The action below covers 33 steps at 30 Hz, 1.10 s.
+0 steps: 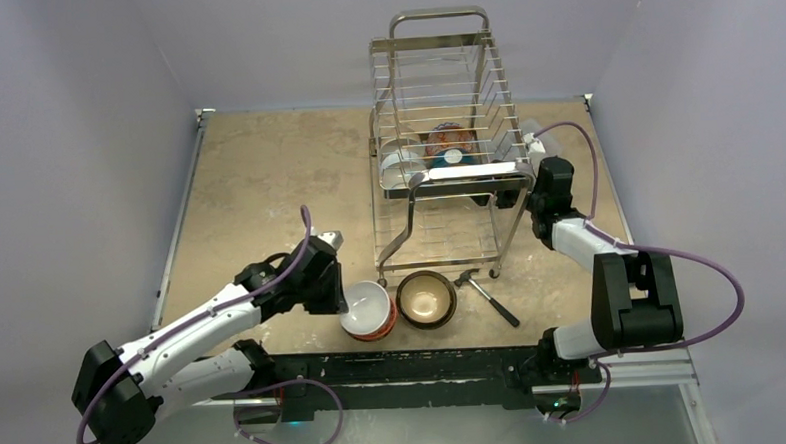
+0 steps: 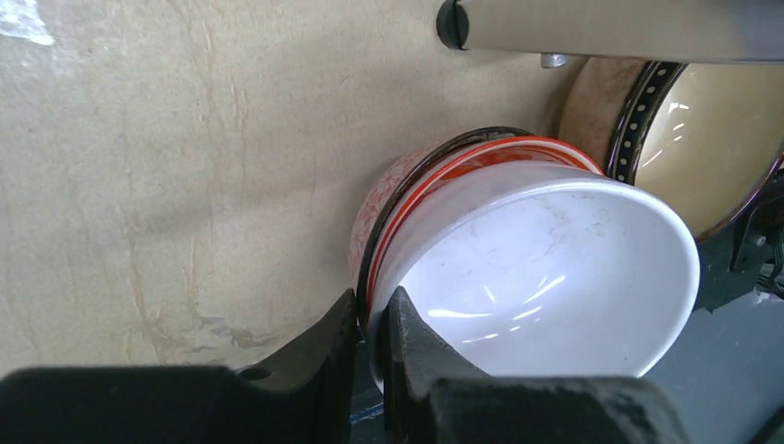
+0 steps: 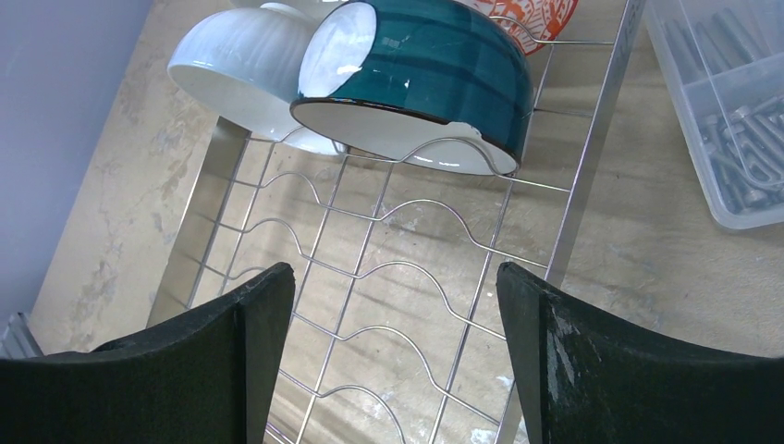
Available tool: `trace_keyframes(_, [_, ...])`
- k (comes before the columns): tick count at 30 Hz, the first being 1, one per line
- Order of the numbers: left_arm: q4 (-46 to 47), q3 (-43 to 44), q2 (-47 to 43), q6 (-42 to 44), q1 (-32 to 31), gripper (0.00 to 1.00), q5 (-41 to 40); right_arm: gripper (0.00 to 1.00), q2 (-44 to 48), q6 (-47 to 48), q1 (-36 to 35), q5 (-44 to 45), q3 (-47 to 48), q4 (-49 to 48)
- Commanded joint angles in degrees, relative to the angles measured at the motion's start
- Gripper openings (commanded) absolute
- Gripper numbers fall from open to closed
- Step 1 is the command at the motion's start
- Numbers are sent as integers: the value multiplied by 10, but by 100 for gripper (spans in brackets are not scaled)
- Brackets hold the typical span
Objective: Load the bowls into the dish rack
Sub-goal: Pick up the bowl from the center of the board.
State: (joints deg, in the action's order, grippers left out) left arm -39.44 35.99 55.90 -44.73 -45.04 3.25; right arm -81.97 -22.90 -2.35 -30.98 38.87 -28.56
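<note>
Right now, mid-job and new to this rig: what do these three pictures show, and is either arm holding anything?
These are two robot arms bolted at the near edge of a tan table. The wide picture looks down from above and behind them; the other two come from a camera on each wrist. The left arm has its jaws closed on the rim of the plain white ceramic bowl. Beside it sits a glossy copper-brown bowl, then a small dark-handled tool. The right arm holds nothing: its jaws stand open, pointed at the tall chrome wire dish rack, where a teal bowl and a white ribbed bowl lie. A clear plastic compartment box stands beside the rack.
</note>
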Motion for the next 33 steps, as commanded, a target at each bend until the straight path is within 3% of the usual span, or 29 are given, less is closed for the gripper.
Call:
trace_keyframes(1, [-22, 43, -15, 13, -1, 14, -31, 83, 18, -4, 0, 3, 9, -16])
trace_keyframes(7, [-24, 52, -23, 29, -1, 38, -31, 83, 16, -3, 0, -2, 9, -14])
trace_keyframes(14, [-34, 60, -3, 38, -1, 40, -31, 83, 16, -1, 0, -5, 11, -13])
trace_keyframes(23, [-61, 80, 21, 62, -8, 30, -69, 83, 18, 8, 0, -4, 17, -1])
trace_keyframes(33, [-63, 94, 21, 73, -13, 4, -70, 83, 24, 13, 0, -2, 22, 8])
